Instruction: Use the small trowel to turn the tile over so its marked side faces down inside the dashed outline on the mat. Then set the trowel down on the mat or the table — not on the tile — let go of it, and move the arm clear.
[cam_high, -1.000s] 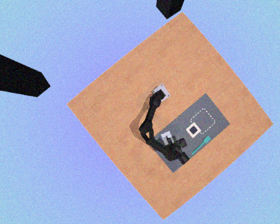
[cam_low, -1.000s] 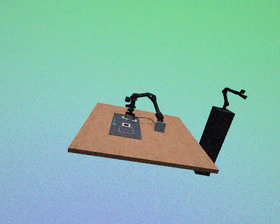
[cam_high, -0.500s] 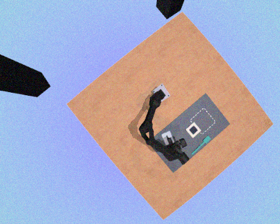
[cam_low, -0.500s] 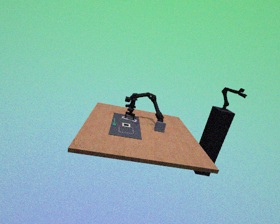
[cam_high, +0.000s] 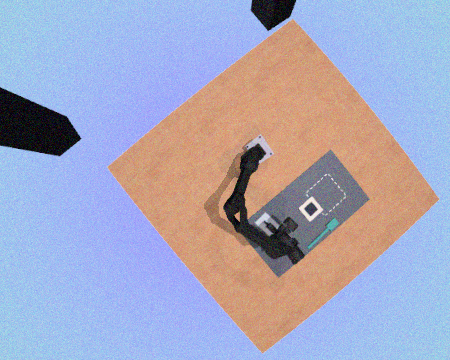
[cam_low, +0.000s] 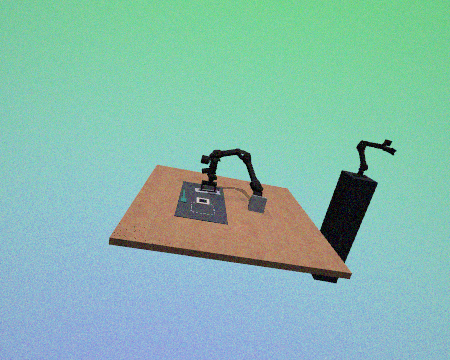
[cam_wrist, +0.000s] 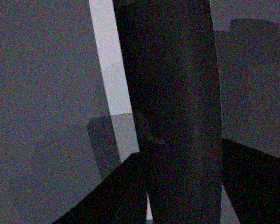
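The tile (cam_high: 311, 209) (cam_low: 202, 200), white-bordered with a dark square facing up, lies on the grey mat (cam_high: 354, 195) (cam_low: 220, 219), at the edge of the dashed outline (cam_high: 327, 174) and mostly outside it. The trowel (cam_high: 263, 219) (cam_low: 199, 189) (cam_wrist: 175, 75) has a pale flat blade and a thick black handle. It is at the mat's end away from the outline. My gripper (cam_high: 271, 229) (cam_low: 208, 187) (cam_wrist: 179, 156) is shut on the black handle, from above. The arm hides part of the blade; whether the blade touches the mat is unclear.
A teal flat tool (cam_high: 322, 234) (cam_low: 183, 195) lies along the mat's long edge, beside the tile. My arm's base (cam_high: 260, 148) (cam_low: 257, 203) stands on the wooden table (cam_high: 200, 150) (cam_low: 150, 225). A second arm (cam_low: 364, 155) stands on a black pillar (cam_low: 347, 215) beyond the table.
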